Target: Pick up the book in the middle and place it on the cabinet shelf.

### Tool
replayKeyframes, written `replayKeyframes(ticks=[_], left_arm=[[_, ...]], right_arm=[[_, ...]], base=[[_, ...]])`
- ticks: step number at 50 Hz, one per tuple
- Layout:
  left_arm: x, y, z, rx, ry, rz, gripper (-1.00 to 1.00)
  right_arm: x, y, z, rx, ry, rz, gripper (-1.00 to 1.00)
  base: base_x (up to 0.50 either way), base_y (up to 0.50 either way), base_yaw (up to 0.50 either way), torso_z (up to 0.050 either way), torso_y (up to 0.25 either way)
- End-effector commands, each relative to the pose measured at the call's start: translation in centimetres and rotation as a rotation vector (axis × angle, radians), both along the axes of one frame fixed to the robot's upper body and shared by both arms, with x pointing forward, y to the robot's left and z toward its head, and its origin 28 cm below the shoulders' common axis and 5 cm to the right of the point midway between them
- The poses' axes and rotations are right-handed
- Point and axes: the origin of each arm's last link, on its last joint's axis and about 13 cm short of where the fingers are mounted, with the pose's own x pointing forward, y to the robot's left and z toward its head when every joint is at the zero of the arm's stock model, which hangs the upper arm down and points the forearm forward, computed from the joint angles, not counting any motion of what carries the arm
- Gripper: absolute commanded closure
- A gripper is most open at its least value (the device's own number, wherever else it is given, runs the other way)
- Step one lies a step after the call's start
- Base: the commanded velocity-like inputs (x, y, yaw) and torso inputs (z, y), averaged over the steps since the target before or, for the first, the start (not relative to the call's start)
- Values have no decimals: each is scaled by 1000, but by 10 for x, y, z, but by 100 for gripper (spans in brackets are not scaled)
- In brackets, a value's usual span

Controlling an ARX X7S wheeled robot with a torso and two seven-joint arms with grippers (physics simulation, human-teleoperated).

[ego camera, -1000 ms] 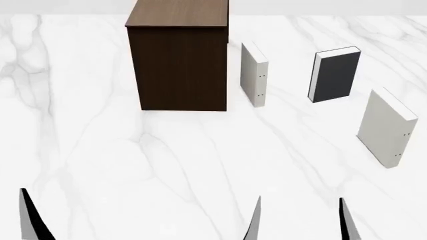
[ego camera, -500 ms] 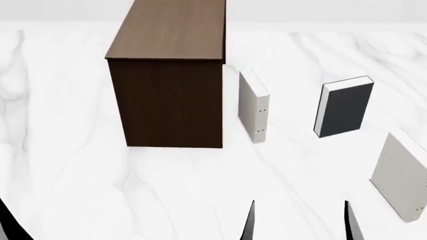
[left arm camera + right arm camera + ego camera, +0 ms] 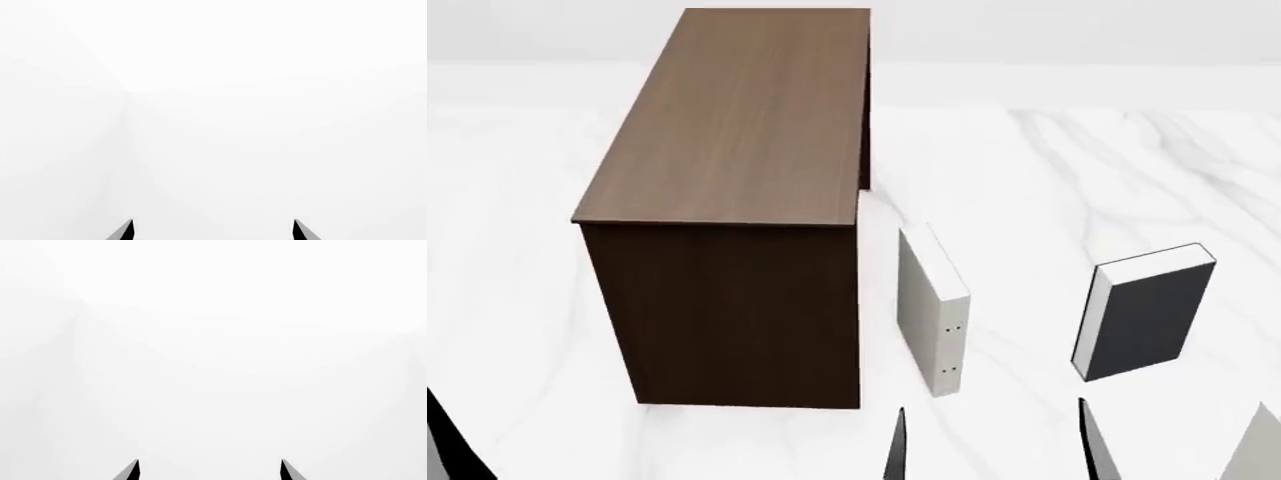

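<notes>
The book (image 3: 1148, 315), dark grey with whitish page edges, stands upright on the white marble surface at the right of the head view. The cabinet shelf (image 3: 741, 120) is a long dark brown box with a lighter flat top, at centre left. My right gripper (image 3: 992, 445) shows as two dark fingertips at the bottom edge, open and empty, short of the book and a little left of it. Of the left gripper only one finger (image 3: 446, 445) shows, in the bottom left corner. Both wrist views show only white surface beyond the left gripper (image 3: 213, 227) and the right gripper (image 3: 209, 467), each open.
An off-white book with small dark dots (image 3: 932, 310) stands upright just right of the cabinet's near corner. A corner of another pale book (image 3: 1261, 450) shows at the bottom right edge. White marble surface (image 3: 1068, 170) spreads behind and to the right.
The head view has drawn closer: cabinet and books look larger and sit lower in the picture, and the right-hand pale book has slid almost out of view. Both grippers stay open.
</notes>
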Motion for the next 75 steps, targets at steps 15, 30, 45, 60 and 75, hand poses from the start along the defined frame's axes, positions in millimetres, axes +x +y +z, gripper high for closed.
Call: replayKeyframes(ticks=[15, 30, 45, 60, 75], left_arm=[[0, 1, -1, 16, 8, 8, -100], [0, 0, -1, 20, 8, 5, -100], [0, 0, -1, 18, 12, 5, -100], [4, 0, -10, 15, 19, 0, -100], [2, -1, -8, 16, 27, -7, -100]], right_arm=[[0, 0, -1, -22, 3, 2, -100], [4, -1, -2, 5, 43, -13, -100], [32, -7, 10, 91, 197, -123, -100], [70, -19, 30, 217, 274, -319, -100], [87, -22, 26, 282, 328, -425, -100]], base=[[500, -24, 0, 0, 1], [264, -11, 0, 0, 1], [0, 0, 0, 0, 0], [0, 0, 0, 0, 0], [0, 0, 0, 0, 0]])
